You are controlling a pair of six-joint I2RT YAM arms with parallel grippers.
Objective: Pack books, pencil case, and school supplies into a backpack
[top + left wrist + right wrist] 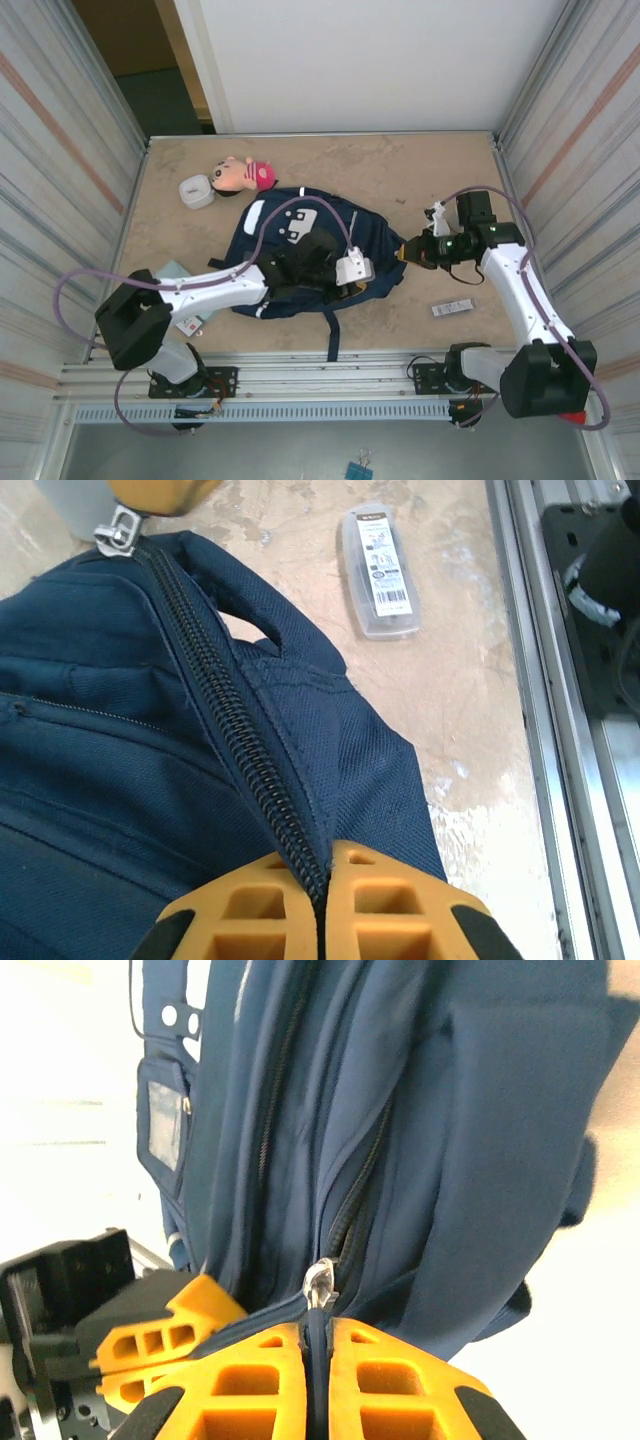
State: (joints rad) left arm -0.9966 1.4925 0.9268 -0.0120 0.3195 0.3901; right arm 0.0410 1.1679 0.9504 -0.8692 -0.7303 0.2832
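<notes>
I see the navy backpack (300, 250) lying mid-table, black zipper (240, 730) running along its ridge, my left gripper (322, 880) pinched shut on that seam, my right gripper (315, 1345) clamped on the tab of the silver pull (320, 1285)

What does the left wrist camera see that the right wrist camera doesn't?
Left wrist camera: a small clear pack with a black-and-white label lies on the table, and a metal rail runs along the edge.
Right wrist camera: a little see-through window pocket sits on the side of the backpack.
Both: the navy backpack and its dark zipper, with an orange pincer shut on the zipper seam. It is the left pincer in both.
</notes>
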